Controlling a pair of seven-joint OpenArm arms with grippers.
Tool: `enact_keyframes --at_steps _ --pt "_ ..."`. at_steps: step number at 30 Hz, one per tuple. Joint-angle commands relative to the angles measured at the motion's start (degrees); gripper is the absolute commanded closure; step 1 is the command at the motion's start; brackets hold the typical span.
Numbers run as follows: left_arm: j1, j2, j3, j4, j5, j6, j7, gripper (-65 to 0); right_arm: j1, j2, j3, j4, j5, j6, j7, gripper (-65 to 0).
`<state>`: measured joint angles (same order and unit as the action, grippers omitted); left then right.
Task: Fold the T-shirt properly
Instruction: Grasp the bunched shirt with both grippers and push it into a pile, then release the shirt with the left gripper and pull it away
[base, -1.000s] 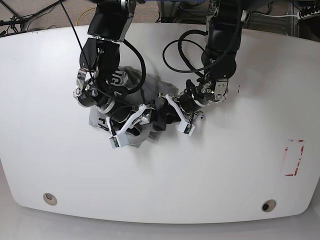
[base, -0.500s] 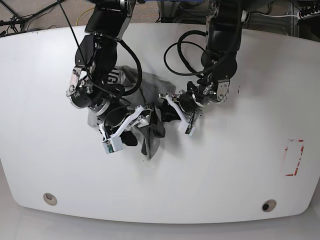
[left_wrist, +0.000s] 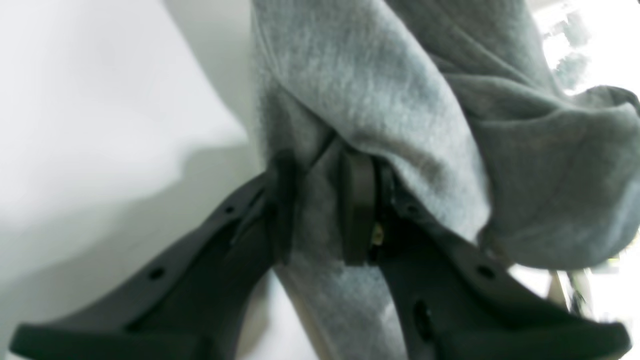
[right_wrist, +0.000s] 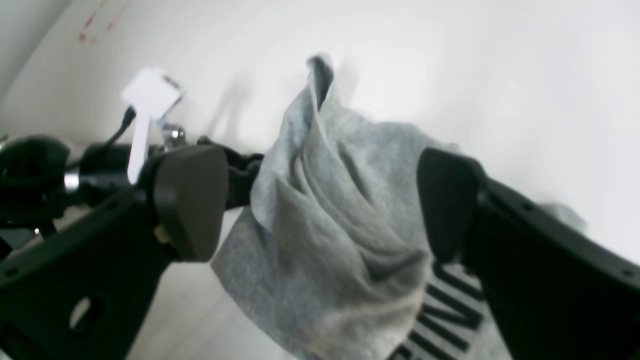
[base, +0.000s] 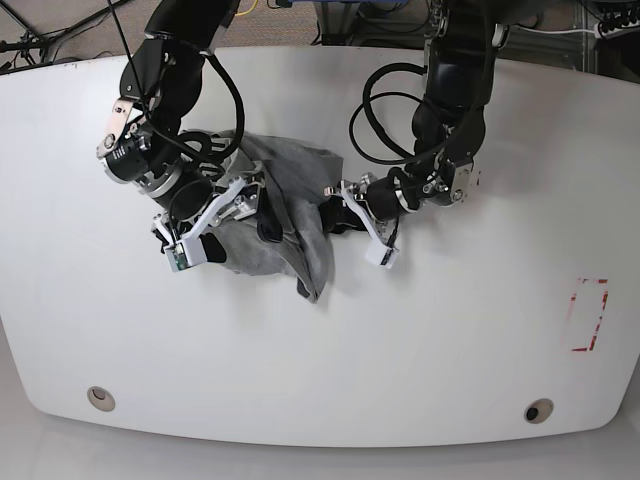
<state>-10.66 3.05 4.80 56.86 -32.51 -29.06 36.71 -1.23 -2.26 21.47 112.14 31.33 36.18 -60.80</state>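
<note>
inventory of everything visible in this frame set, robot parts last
T-shirt: one, heather grey with black lettering, bunched at mid-table between the arms, a fold hanging toward the front edge.
Table: one, white, rounded, fills the base view.
Red marking: one, rectangular outline, right side of the table in the base view.
Round fittings: two, front corners and.
Cables: several, dark, floor beyond the far edge.
Left gripper: black fingers shut on a fold of the T-shirt.
Right gripper: black fingers wide apart, cloth between them, not pinched.
</note>
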Motion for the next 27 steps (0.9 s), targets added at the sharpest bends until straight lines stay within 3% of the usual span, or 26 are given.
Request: enact_keyframes --at_steps 1,4,12,19,27 --pt "0.9 -1.9 -0.4 -1.6 -0.8 4.4 5.5 -14.7 -0.7 1.0 1.2 1.4 1.2 1.0 1.9 -56.9" --pt "0.9 -3.5 -0.6 -0.7 -6.1 3.7 5.5 -14.7 -3.7 2.9 2.9 2.5 1.2 2.2 1.9 -56.9" --pt "0.9 -6.9 -0.6 3.2 -14.5 -0.3 5.7 -14.7 -7.2 3.2 3.1 2.3 1.2 3.8 1.9 -56.9" --pt "2.8 -13.0 -0.4 11.0 -18.1 -1.7 5.8 -14.7 -8.0 3.0 2.7 2.1 1.2 3.8 1.9 -56.9" --pt "3.5 -22.3 -0.9 16.2 -22.1 -1.8 5.8 -14.7 -7.7 2.5 -5.7 1.4 0.8 3.8 1.9 -56.9"
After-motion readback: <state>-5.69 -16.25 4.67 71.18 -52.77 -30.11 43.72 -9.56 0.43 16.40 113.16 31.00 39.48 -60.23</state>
